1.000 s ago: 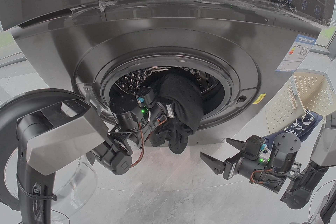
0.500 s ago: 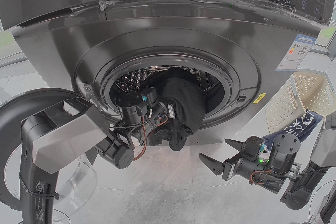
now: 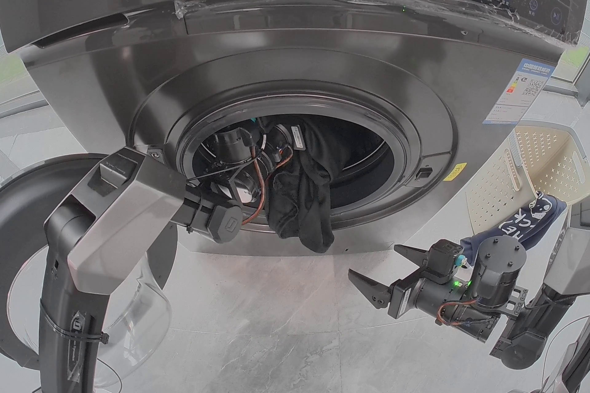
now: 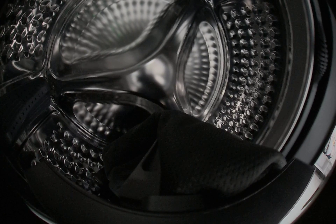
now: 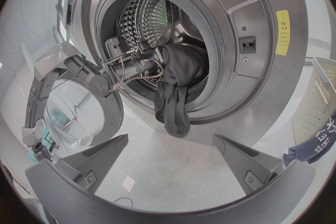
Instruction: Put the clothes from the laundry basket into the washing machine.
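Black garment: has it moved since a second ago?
Yes. Against the washing machine's door rim, the black garment has gone up and deeper into the drum; its tail hangs over the lower rim.

drum mouth (image 3: 402,158) — left arm (image 3: 212,217), black garment (image 3: 304,201) block left | right side free

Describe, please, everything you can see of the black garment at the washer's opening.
The black garment is soft, matte cloth, crumpled and folded. It drapes over the lower rim of the washing machine door opening: part lies inside the drum, part hangs down outside the front. The left arm lies against it at the wrist.
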Robot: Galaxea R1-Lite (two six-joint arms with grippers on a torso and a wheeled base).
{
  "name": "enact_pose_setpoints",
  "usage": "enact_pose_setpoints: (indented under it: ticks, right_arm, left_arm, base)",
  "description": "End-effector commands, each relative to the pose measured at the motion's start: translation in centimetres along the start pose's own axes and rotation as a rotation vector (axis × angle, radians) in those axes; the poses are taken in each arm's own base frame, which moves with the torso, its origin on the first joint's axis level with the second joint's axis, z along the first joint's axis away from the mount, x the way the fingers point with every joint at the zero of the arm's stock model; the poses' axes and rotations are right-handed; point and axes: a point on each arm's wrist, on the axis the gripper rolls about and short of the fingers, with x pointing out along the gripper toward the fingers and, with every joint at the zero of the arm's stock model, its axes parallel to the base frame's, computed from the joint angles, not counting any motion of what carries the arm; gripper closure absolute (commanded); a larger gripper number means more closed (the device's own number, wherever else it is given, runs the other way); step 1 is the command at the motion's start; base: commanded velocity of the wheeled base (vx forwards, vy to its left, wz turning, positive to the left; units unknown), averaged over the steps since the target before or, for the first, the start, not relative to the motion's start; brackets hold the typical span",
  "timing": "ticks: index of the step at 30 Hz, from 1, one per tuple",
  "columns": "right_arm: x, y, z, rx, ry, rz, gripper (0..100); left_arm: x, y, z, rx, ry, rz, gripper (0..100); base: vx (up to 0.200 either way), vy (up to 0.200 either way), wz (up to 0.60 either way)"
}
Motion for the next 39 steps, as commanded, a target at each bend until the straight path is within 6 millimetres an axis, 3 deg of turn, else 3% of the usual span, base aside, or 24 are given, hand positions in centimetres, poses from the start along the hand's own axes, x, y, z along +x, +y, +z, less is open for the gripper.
enact_pose_setpoints:
  ticks: [1, 13, 14, 21, 27, 34, 35, 39]
  right_arm:
    - [0.1, 0.2, 0.0, 0.001, -0.002, 0.004, 0]
    - [0.1, 0.2, 0.0, 0.001, -0.002, 0.002, 0]
    - [0.1, 0.2, 0.0, 0.001, -0.002, 0.002, 0]
    - [0.1, 0.2, 0.0, 0.001, -0.002, 0.004, 0]
    - [0.1, 0.2, 0.0, 0.001, -0.005, 0.004, 0]
    - [0.1, 0.2, 0.0, 0.001, -0.003, 0.006, 0]
    - [0.1, 0.2, 0.0, 0.001, -0.003, 0.006, 0]
    - [0.2, 0.4, -0.1, 0.0, 0.001, 0.011, 0]
  left_arm:
    - [1.3, 0.4, -0.5, 0.0, -0.024, 0.041, 100]
    - [1.0, 0.3, -1.1, -0.001, 0.008, 0.045, 100]
    - [0.9, 0.2, -1.2, -0.005, 0.014, 0.043, 0]
    - [-1.1, -0.6, -0.8, -0.033, 0.123, 0.046, 0]
    - [-3.5, -1.2, -2.8, -0.041, 0.317, -0.002, 0]
    - [-3.5, -1.2, -4.5, -0.036, 0.369, -0.009, 0]
    - [-3.3, -1.2, -5.0, -0.034, 0.378, -0.008, 100]
    - [-1.4, -1.3, -4.7, -0.045, 0.317, 0.001, 100]
  base:
    - [0.0, 0.0, 0.0]
    - [0.0, 0.0, 0.0]
    - [0.0, 0.0, 0.0]
    - [0.0, 0.0, 0.0]
    - [0.0, 0.0, 0.0]
    - [0.0, 0.0, 0.0]
    - [0.0, 0.0, 0.0]
    - [0.0, 0.0, 0.0]
